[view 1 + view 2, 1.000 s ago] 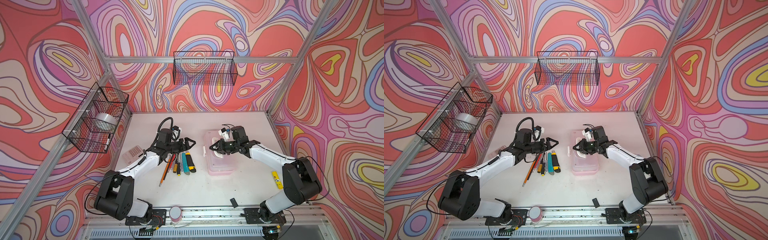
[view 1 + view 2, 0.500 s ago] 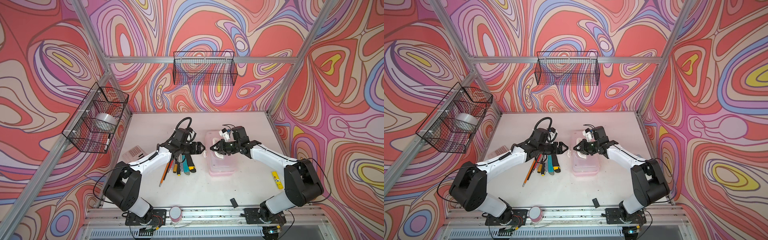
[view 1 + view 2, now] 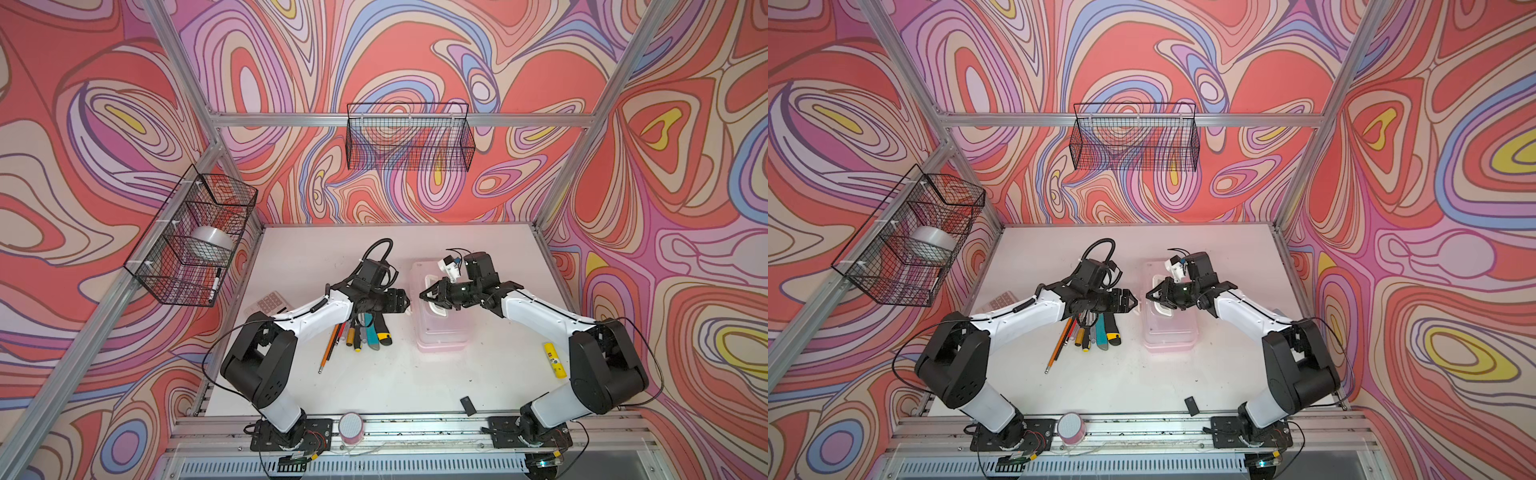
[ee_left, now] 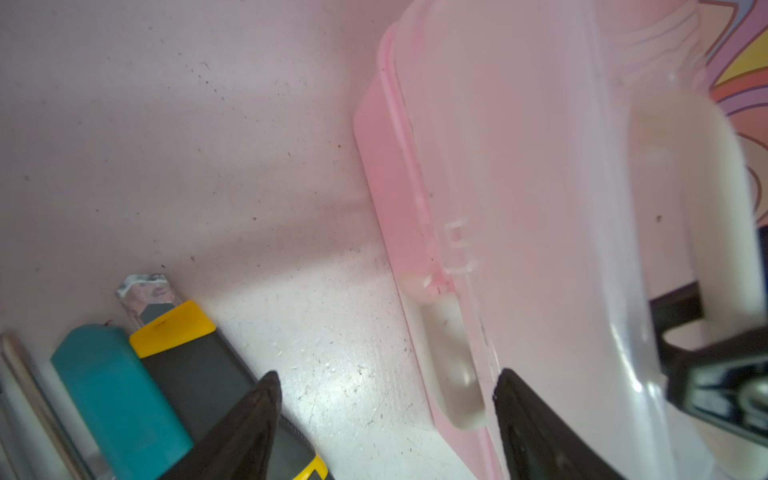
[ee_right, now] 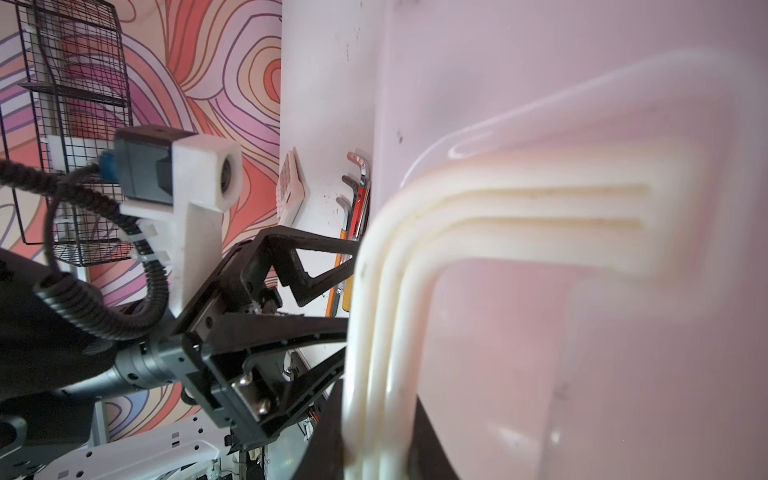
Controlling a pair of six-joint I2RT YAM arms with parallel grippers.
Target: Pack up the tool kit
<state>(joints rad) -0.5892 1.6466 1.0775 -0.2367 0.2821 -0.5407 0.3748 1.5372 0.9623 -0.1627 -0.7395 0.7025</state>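
Box [image 3: 443, 337], pink, clear-lidded, left end effector [image 3: 409, 300] spread, right end effector [image 3: 423, 296] pinching white handle [image 5: 498, 216]

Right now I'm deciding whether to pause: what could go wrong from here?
The right gripper pinches only the white handle, so a pull may lift the whole pink box, lid closed. The open left gripper hovers at the latch, one finger over the yellow-black knife, which it could knock.

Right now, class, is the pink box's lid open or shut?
Shut: the clear lid lies flat on the pink box, rims meeting; right hand grips its white handle.
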